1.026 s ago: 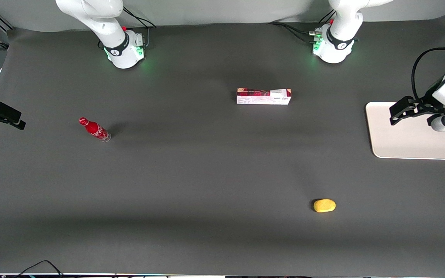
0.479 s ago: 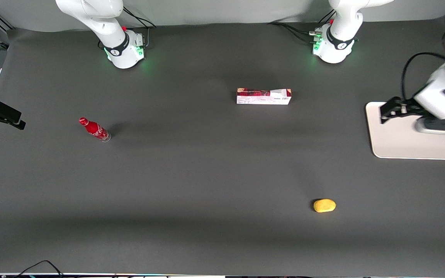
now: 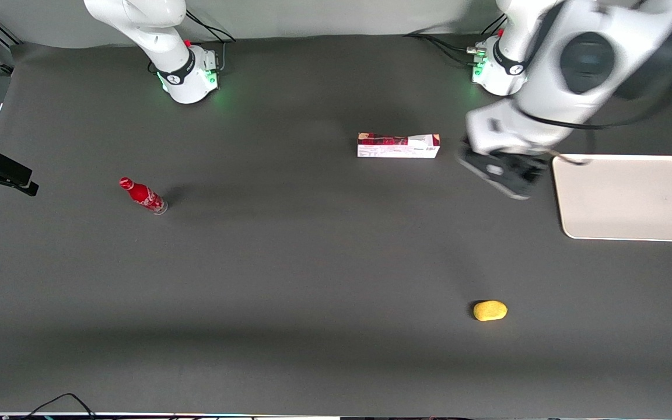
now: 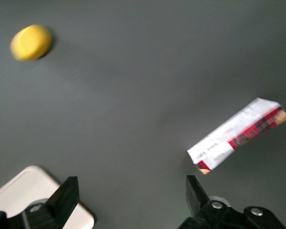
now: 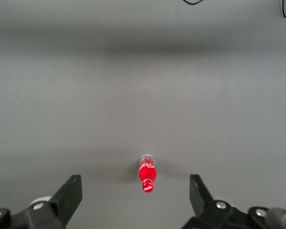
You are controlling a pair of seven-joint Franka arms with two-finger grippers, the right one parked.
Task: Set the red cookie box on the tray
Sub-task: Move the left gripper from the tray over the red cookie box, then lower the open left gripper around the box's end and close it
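Red with white script that I cannot make out, the small bottle (image 3: pixel 143 196) stands toward the parked arm's end of the table (image 3: pixel 289 262), and it is the only branded-looking thing apart from the carton. On the red cookie box (image 3: pixel 398 146) I see fine print on the white side panel, too small for me to read, and a dark red top face with a plaid-like pattern in the left wrist view (image 4: pixel 238 136). Dark grey cloth covers the whole table, with a pale grey backdrop along the edge farthest from the front camera and black cables trailing by the arm bases. The box lies flat on the cloth, long and slim, about midway along the table. The tray (image 3: pixel 627 198), cream-white with rounded corners and a low rim, sits toward the working arm's end, well apart from the box. My claw (image 3: pixel 502 172) hangs above the cloth between box and tray, its fingers (image 4: pixel 66 195) spread wide with nothing between them. A yellow rounded lump (image 3: pixel 490 310) lies nearer the front camera.
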